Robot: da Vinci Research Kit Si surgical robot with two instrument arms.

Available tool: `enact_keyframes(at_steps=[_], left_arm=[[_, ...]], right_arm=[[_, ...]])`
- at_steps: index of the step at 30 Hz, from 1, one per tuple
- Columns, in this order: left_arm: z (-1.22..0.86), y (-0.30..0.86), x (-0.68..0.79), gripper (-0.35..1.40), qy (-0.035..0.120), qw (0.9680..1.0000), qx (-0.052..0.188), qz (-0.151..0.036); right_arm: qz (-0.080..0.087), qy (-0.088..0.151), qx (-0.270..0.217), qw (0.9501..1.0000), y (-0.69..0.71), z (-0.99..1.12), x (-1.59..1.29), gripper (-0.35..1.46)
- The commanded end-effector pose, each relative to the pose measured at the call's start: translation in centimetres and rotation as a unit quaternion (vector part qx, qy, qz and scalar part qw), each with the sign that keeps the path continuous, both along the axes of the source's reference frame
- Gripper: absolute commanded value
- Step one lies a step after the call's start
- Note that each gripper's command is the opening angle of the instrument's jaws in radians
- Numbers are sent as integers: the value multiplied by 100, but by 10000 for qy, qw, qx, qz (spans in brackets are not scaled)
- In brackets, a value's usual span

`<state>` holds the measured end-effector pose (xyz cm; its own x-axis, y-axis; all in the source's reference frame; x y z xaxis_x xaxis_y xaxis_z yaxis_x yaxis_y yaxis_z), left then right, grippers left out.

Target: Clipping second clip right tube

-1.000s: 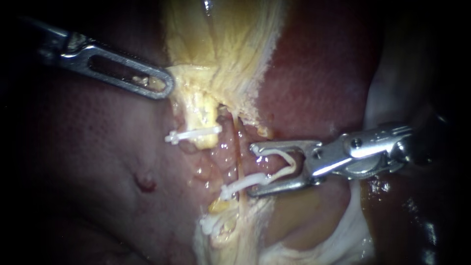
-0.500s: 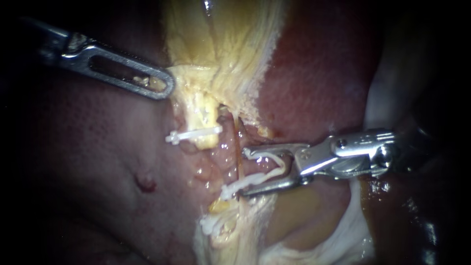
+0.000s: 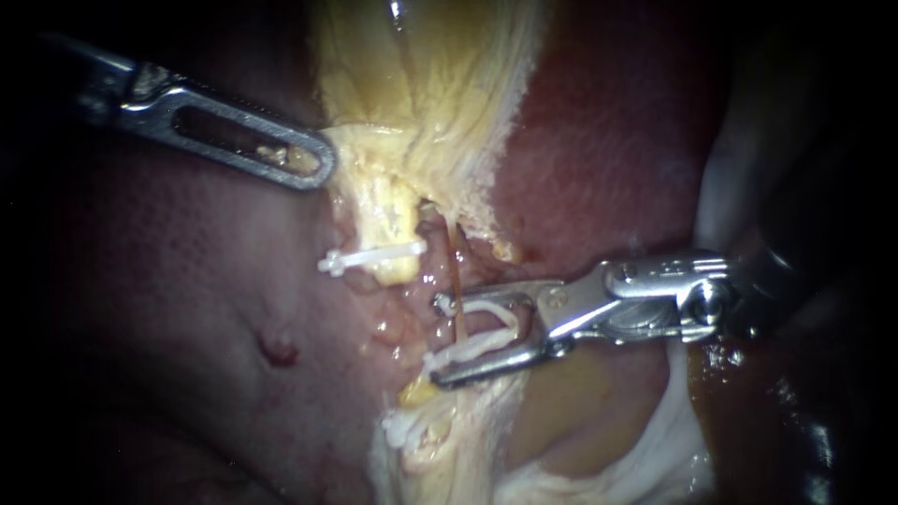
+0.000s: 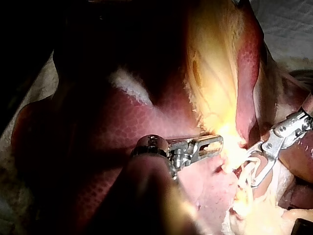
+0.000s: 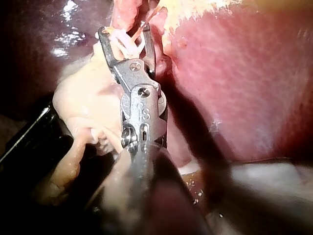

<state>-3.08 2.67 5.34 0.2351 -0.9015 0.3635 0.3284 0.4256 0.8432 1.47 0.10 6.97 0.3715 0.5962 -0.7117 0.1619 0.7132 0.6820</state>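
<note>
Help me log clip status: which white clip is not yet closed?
The clip held in the right instrument's jaws, legs spread around the thin tube; the upper clip and lowest clip are closed flat.

The left tool (image 3: 316,168) reaches in from the upper left on a dark shaft and slants down toward the middle. Its long, slotted jaws lie flat to the endoscope. In the left wrist view (image 4: 220,146) only a narrow gap shows between them, and their tips are closed on the edge of yellow tissue (image 3: 344,148).

The right tool (image 3: 438,339) comes in from the right, nearly level, with its bright metal wrist bent slightly downward. Its two thin jaws stand wide apart in a fork, and a white clip (image 3: 486,341) sits between them, one leg along each jaw. In the right wrist view the fork (image 5: 124,32) points straight ahead of the shaft.
</note>
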Motion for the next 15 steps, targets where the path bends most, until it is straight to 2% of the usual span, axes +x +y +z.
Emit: enact_keyframes(at_steps=[1,3,12,15], left_arm=[[0,0,0,-35,2,10000,-2,-4],[0,0,-1,-35,3,10000,-3,-5],[1,0,-1,-35,4,10000,-3,-6],[1,0,-1,-35,4,10000,-3,-5]], right_arm=[[-20,15,36,10000,0,0,1,49],[-62,51,57,10000,-1,0,3,49],[6,199,148,9997,-2,-4,4,49],[-20,262,174,9995,-4,-8,3,49]])
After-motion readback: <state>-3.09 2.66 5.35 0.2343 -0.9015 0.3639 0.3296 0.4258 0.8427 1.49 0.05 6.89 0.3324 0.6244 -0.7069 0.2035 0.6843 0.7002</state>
